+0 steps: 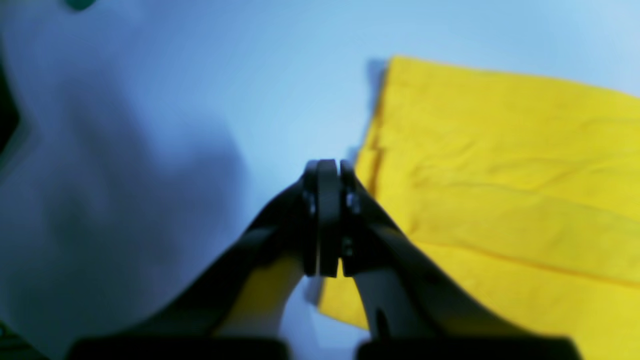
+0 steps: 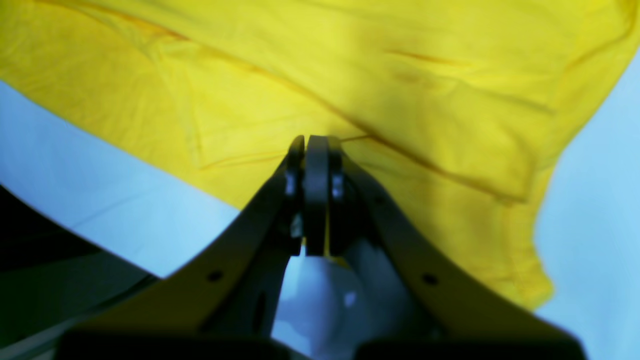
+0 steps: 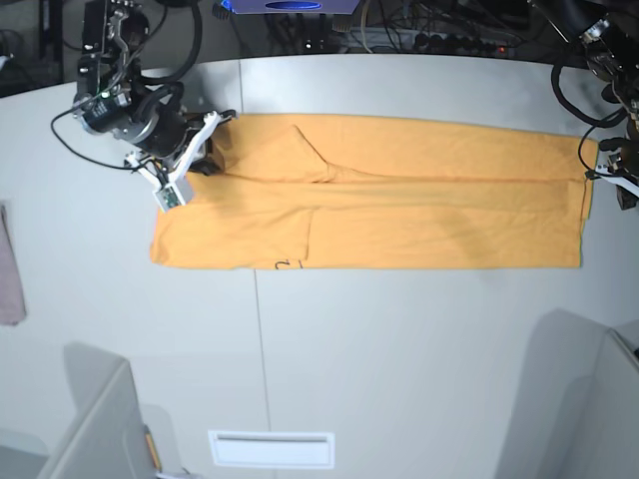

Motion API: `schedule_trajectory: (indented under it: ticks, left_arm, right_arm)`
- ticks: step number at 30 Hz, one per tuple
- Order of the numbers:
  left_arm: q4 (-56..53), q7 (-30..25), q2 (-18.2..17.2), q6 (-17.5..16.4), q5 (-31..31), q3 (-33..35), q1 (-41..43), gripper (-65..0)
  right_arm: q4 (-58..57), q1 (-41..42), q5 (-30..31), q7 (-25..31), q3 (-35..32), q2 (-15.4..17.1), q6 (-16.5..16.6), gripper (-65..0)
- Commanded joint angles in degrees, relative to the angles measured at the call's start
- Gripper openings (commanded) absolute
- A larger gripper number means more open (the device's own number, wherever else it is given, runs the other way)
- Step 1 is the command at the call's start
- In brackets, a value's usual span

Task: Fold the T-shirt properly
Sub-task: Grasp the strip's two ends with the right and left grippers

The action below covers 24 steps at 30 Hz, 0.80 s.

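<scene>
The orange-yellow T-shirt (image 3: pixel 399 200) lies flat on the grey table as a long strip folded lengthwise, with a bit of black print (image 3: pixel 285 264) at its front edge. My right gripper (image 3: pixel 208 150) is at the strip's back left end. In the right wrist view it (image 2: pixel 315 142) is shut with the cloth (image 2: pixel 400 90) under and around its tips. My left gripper (image 3: pixel 599 172) is at the strip's right edge. In the left wrist view it (image 1: pixel 327 165) is shut right at the cloth's edge (image 1: pixel 500 175), with a sliver of yellow between the fingers.
A small pinkish-mauve cloth (image 3: pixel 10 269) lies at the table's left edge. A white slot plate (image 3: pixel 270 449) sits at the front, with grey panels (image 3: pixel 90 419) at the front corners. Cables and equipment (image 3: pixel 399 30) lie behind the table's back edge.
</scene>
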Motion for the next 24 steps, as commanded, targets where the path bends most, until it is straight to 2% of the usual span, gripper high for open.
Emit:
schedule_trajectory:
  ticks: [1,5,7,8,11,14,18,24]
  left_arm:
    - [-0.75,-1.01,-1.10,-1.54,-0.70,-0.86,-0.84,-51.0]
    - [-5.50,-1.18,-1.18,-3.48,-0.70,-0.69,-2.95,-16.6]
    - [-8.31,-1.71,-1.18,-3.83,-0.70,-0.42,-4.09,-7.2]
    - [-10.16,-3.03,-1.18,-3.83,-0.70,-0.42,-4.79,-5.6]
    - [-15.78,-7.07,-1.27,-3.83,-0.70,-0.25,-6.38,-8.1]
    - [-21.76,-9.62,-2.50,-3.83,-0.61,3.62,-7.61,-11.0]
    - [-26.86,-13.67,-3.21,-3.74,-0.70,6.96,-7.87,-11.8]
    - [-27.83,-14.46,-3.21,-3.74,-0.70,7.31,-7.87,-12.0]
  right_arm:
    - [1.03,-0.61,0.68,2.18,-0.07,0.30,0.26,-65.0]
    - [0.86,-1.93,0.68,3.58,-0.07,0.30,0.26,-65.0]
    - [0.86,-1.93,0.68,3.50,-0.07,0.30,0.26,-65.0]
    - [0.86,-1.84,0.68,3.41,0.11,0.30,0.26,-65.0]
    - [0.86,-1.75,0.68,3.41,0.11,0.30,0.26,-65.0]
    - [0.77,-1.67,0.68,3.41,0.20,0.30,0.26,-65.0]
    - [0.77,-1.58,0.68,3.58,0.02,0.30,0.26,-65.0]
    - [0.77,-0.87,0.68,3.41,0.28,0.30,0.26,-65.0]
